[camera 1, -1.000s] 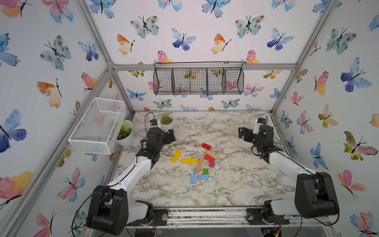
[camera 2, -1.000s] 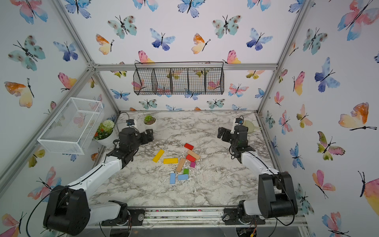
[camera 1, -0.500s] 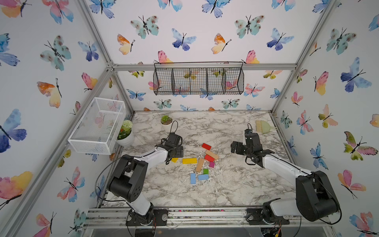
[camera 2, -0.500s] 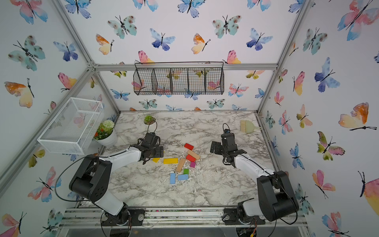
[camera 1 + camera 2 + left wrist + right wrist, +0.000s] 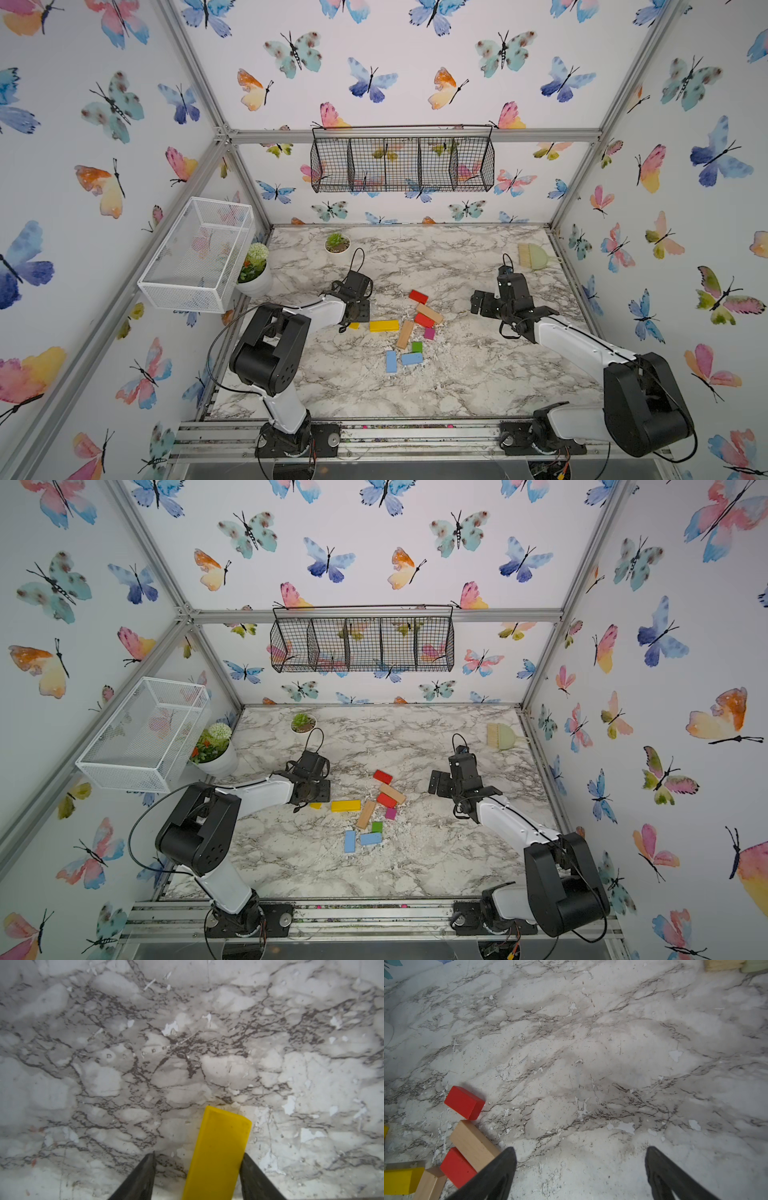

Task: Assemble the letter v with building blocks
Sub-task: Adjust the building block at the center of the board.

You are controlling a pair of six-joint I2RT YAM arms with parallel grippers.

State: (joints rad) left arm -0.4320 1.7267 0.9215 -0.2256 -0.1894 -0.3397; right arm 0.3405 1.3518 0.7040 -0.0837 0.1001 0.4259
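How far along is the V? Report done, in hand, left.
Done: nothing; the blocks lie scattered, no V. In hand: left gripper straddles a yellow bar, a gap beside one finger, not yet gripped. Right gripper hangs open over bare table. Left: grip, place both strokes.

You have butterfly-print walls [image 5: 415, 104] all round. Marble surface [image 5: 478, 374], chipped; a black wire basket [image 5: 403, 166] hangs at back.
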